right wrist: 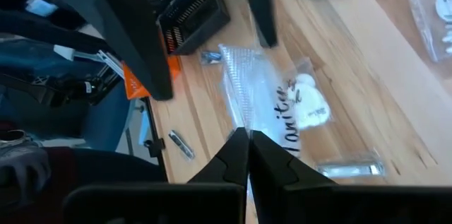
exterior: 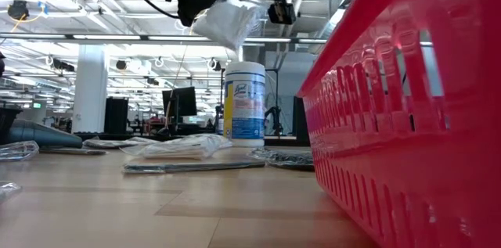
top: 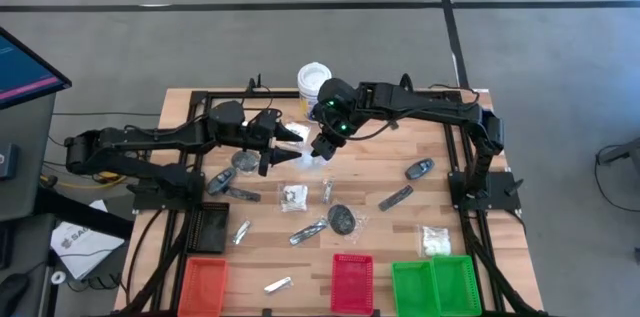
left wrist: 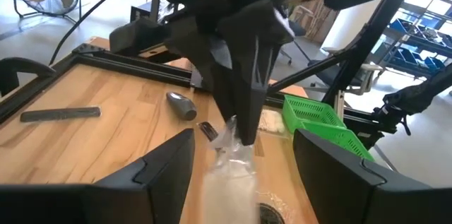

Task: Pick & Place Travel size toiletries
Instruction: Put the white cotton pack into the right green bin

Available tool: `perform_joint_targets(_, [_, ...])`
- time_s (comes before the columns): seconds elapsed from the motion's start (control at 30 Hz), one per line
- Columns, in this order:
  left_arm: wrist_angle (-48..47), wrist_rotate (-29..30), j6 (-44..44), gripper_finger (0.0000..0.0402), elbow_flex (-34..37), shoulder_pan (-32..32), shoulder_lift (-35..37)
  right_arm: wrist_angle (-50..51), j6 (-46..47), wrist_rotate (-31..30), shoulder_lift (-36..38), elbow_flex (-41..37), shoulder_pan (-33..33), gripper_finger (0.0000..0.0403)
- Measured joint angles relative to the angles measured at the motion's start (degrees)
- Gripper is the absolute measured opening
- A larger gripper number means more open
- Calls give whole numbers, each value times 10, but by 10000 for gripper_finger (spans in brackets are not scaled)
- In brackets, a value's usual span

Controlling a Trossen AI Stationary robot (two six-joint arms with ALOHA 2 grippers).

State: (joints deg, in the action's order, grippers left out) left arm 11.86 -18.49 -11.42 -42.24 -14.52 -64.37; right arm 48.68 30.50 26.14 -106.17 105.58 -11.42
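Note:
One of the travel size toiletries, a clear packet (right wrist: pixel 282 104) with white contents and dark lettering, hangs high above the table's far middle (top: pixel 296 153) (exterior: pixel 227 21). My right gripper (top: pixel 318 150) (right wrist: pixel 247 143) is shut on it. My left gripper (top: pixel 280 147) is open and reaches in from the table's left. Its two fingers (left wrist: pixel 166 171) stand on either side of the packet (left wrist: pixel 229 181) without touching it. More packets, black sticks and a dark disc (top: pixel 343 219) lie flat on the wooden table (top: pixel 470 207). My right gripper pinches the packet's clear upper edge (right wrist: pixel 239 121) between its two shut fingers (left wrist: pixel 244 111). The fingers slant down at it from above. The packet hangs below them, a little tilted, lifted clear of the table.
A white tub with a blue label (top: pixel 312 82) (exterior: pixel 244 103) stands at the far edge behind the grippers. Orange (top: pixel 205 282), red (top: pixel 352 282) and green (top: pixel 435 285) trays line the near edge. A black frame (top: pixel 190 97) rims the table.

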Motion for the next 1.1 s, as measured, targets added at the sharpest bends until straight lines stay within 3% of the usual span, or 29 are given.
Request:
perform_joint_targets(0.23, [-1,-8,-27,231,0,0,-28,-26,10,1,0,0,1,0])
perform_joint_targets(0.5, [4,-15,-41,190,0,0,-36,-25,10,5,0,0,1,0])
perform_joint_targets(0.73, [6,-15,-56,129,0,0,-36,-25,10,5,0,0,1,0])
perform_joint_targets(1.03, [6,-19,-70,12,0,0,-36,-25,6,10,0,0,0,3])
perform_joint_targets(1.1, [6,-20,-73,7,0,-1,-35,-25,5,10,0,0,0,8])
